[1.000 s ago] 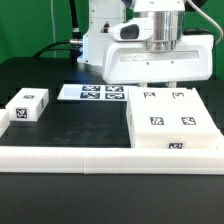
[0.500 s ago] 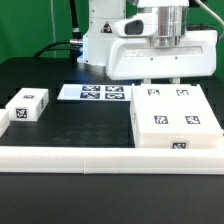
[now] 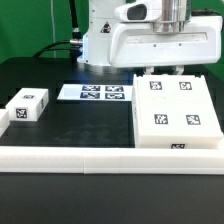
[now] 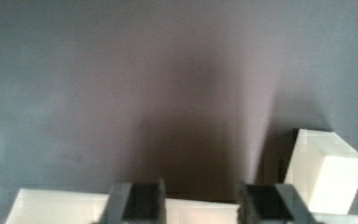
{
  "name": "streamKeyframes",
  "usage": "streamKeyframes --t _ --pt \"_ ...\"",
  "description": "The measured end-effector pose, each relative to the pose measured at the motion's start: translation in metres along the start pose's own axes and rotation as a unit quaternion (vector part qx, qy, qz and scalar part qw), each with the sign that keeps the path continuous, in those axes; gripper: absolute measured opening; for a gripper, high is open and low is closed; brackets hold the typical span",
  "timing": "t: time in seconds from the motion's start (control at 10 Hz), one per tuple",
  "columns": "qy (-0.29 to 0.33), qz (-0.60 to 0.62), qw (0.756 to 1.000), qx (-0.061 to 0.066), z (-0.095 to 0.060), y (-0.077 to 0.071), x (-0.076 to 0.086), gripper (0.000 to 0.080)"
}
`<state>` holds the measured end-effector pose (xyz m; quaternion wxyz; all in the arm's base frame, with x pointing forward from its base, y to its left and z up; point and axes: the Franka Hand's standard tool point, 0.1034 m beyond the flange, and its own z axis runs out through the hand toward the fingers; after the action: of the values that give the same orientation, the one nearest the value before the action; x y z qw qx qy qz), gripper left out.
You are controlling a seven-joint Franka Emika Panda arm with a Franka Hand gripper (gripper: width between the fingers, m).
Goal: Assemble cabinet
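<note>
end effector (image 4: pixel 201 200) is clamped on the cabinet (image 3: pixel 172 115) at its far wall. small tagged block (image 3: pixel 28 106) sits well apart.

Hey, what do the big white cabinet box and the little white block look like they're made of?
Cabinet box: probably rigid plastic, smooth matte white with crisp edges. The black-and-white square tags on top look printed.
Small block: seemingly the same matte white plastic, with no gloss or grain visible.
</note>
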<state>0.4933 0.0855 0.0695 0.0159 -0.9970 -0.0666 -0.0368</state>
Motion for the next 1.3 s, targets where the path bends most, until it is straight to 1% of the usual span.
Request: streamKeyframes --t 0.2,0.5,0.8,1.2,1.3 --pt "-0.003 -0.001 1.0 0.0 0.001 0.0 -0.001 0.0198" --pt "-0.01 -0.001 1.0 0.001 -0.015 0.001 0.006 0.0198" --pt "-0.015 0.002 1.0 0.002 -0.023 0.005 0.015 0.0198" --pt "-0.016 0.001 1.0 0.002 -0.021 0.004 0.014 0.0198" --pt "-0.018 0.001 1.0 0.002 -0.024 0.004 0.015 0.0198"
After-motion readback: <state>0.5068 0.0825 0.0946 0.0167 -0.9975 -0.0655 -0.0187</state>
